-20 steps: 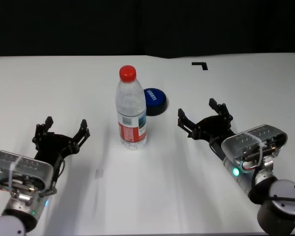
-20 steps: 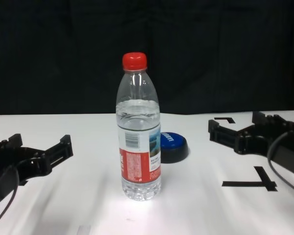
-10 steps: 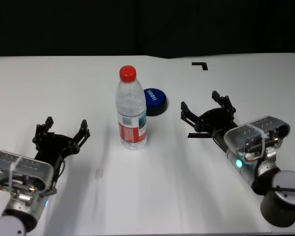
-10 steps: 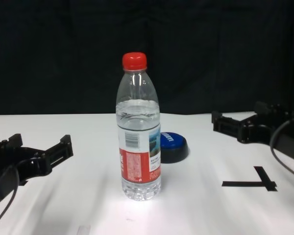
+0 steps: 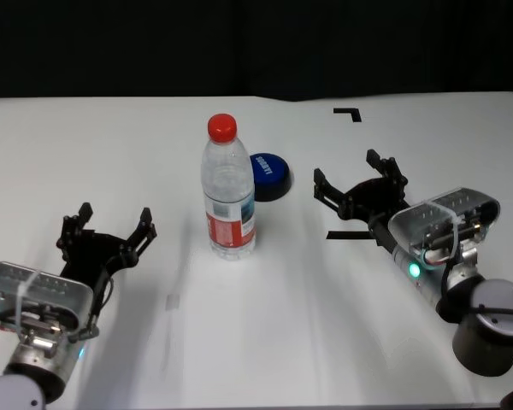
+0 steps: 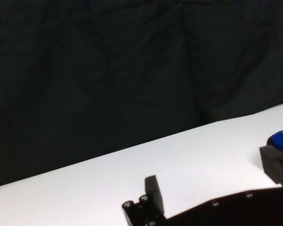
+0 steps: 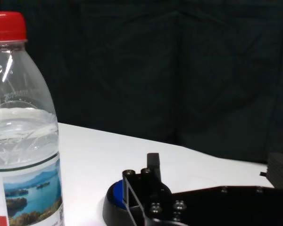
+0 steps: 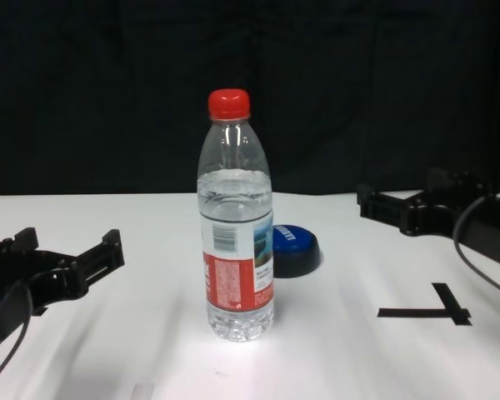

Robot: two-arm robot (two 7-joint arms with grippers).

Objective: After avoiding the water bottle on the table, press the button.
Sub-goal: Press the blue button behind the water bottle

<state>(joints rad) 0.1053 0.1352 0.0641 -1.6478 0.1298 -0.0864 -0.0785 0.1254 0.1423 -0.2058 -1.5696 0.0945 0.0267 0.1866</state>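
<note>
The water bottle (image 5: 229,192) stands upright mid-table, with a red cap and a red-and-white label; it also shows in the chest view (image 8: 237,242) and the right wrist view (image 7: 23,122). The blue button (image 5: 269,170) sits just behind it to the right, on a black base (image 8: 297,247), and shows in the right wrist view (image 7: 115,197). My right gripper (image 5: 348,177) is open and empty, raised above the table right of the button, clear of the bottle. My left gripper (image 5: 114,219) is open and empty at the near left.
The white table (image 5: 111,145) carries black tape marks: a corner at the far right (image 5: 349,112) and a cross under my right arm (image 8: 425,310). A black curtain closes the back. The left wrist view catches the button's edge (image 6: 282,137).
My right gripper has moved forward, ending a little nearer the button. The left arm, bottle and button have not moved.
</note>
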